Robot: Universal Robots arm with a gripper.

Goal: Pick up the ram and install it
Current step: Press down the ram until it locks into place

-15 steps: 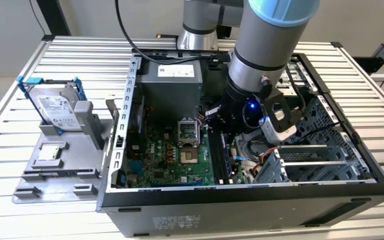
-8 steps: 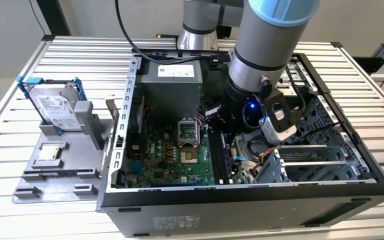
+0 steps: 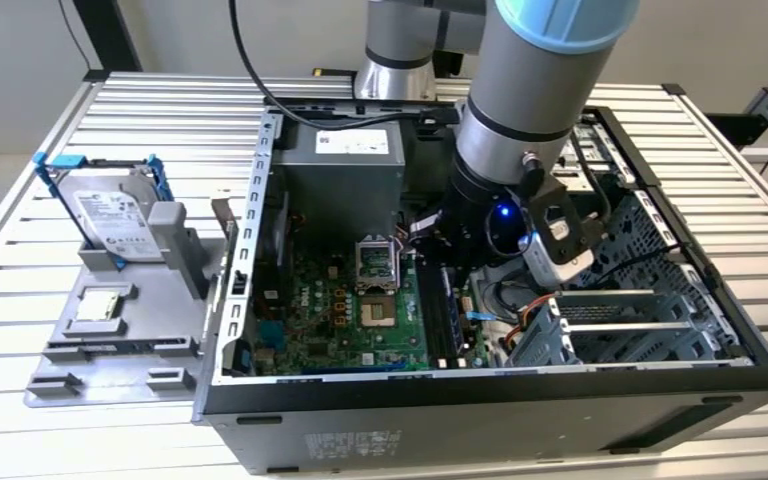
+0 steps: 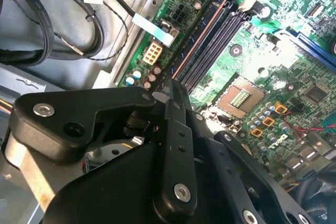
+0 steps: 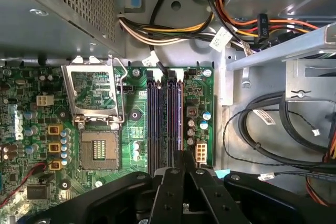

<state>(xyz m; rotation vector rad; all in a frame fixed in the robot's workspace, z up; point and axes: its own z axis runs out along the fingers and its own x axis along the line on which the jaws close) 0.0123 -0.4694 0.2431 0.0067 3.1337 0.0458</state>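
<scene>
My gripper (image 3: 446,262) is down inside the open computer case (image 3: 491,385), over the memory slots (image 3: 438,315) of the green motherboard (image 3: 344,320). In both wrist views its black fingers (image 5: 184,161) are closed together. The ram (image 5: 181,121) shows edge-on as a thin dark strip running out from between the fingertips (image 4: 172,85) along the slot nearest the board's edge (image 4: 197,43). It stands upright in line with that slot; whether it is seated I cannot tell. The other slots (image 5: 157,119) beside it hold nothing.
An open processor socket (image 5: 97,148) lies beside the slots. Cable bundles (image 5: 273,124) and a metal drive cage (image 3: 624,300) crowd the other side. Outside the case, on the exterior view's left, a grey fixture (image 3: 157,345) holds a hard drive in a blue bracket (image 3: 111,215) and a small square chip (image 3: 101,305).
</scene>
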